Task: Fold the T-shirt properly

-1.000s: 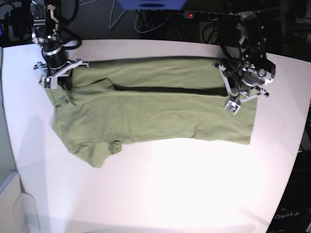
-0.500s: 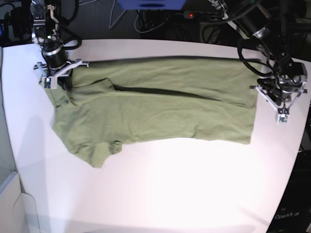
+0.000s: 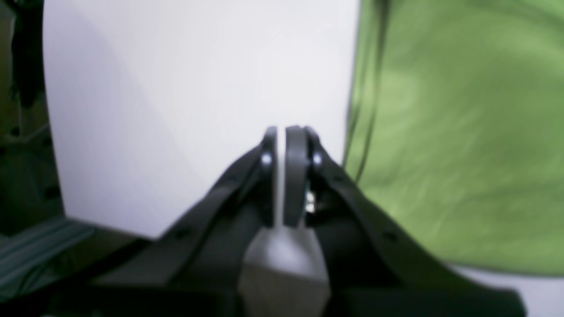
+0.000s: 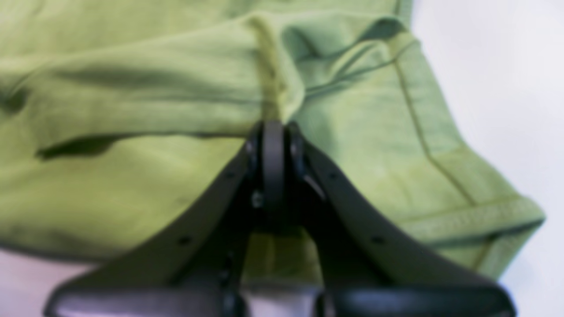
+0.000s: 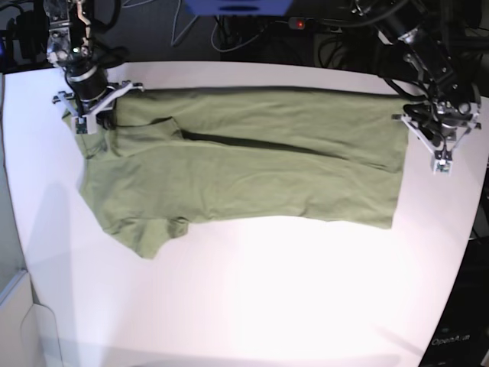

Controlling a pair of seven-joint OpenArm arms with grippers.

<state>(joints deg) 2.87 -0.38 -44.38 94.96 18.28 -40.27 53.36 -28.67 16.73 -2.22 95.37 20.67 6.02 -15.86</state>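
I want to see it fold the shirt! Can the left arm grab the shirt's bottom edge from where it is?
Probably yes. The left tool is shut and empty over the bare table, right beside the T-shirt's edge, with nothing between them. It would have to open first.

The T-shirt (image 5: 252, 164) is soft, matt olive-green cloth, creased, with stitched hems that show plainly in the right wrist view (image 4: 467, 220). The table (image 5: 252, 298) has a smooth white top with a faint sheen. The right gripper (image 4: 274, 132) and the left gripper (image 3: 282, 141) each have 2 fingers of smooth dark plastic, slightly glossy, with small bright screw heads; in the base view their frames look pale and matt.
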